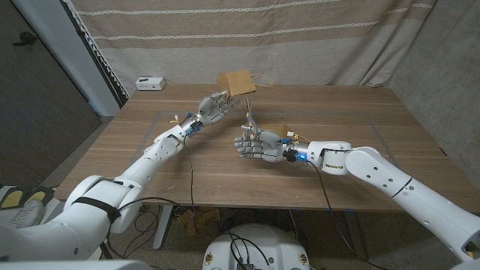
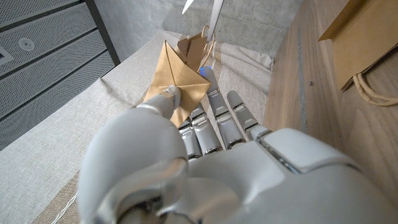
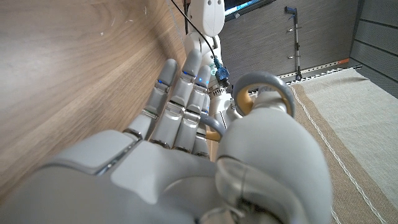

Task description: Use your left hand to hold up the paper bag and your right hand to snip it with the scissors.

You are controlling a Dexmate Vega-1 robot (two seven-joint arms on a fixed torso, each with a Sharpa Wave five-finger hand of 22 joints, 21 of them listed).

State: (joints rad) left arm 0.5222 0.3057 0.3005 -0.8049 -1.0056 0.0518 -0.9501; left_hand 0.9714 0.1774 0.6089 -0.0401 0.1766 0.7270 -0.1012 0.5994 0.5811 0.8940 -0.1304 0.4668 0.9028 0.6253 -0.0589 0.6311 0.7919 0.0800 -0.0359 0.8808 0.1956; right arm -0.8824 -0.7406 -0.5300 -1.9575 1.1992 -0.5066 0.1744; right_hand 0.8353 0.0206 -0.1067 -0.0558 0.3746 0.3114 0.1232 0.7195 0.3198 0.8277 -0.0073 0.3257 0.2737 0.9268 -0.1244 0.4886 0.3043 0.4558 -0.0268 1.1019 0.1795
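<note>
Two hands worked at frame centre: the left hand (image 1: pixel 214 107) pinched the paper bag (image 1: pixel 237 82) aloft, while the right hand (image 1: pixel 257 145) grasped the scissors (image 1: pixel 248 120) below it. Probable faults: the thin pinch slipping, or blades missing the bag.

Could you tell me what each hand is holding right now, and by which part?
The left hand pinches the paper bag at its lower edge; the right hand holds the scissors by their handle loops.
</note>
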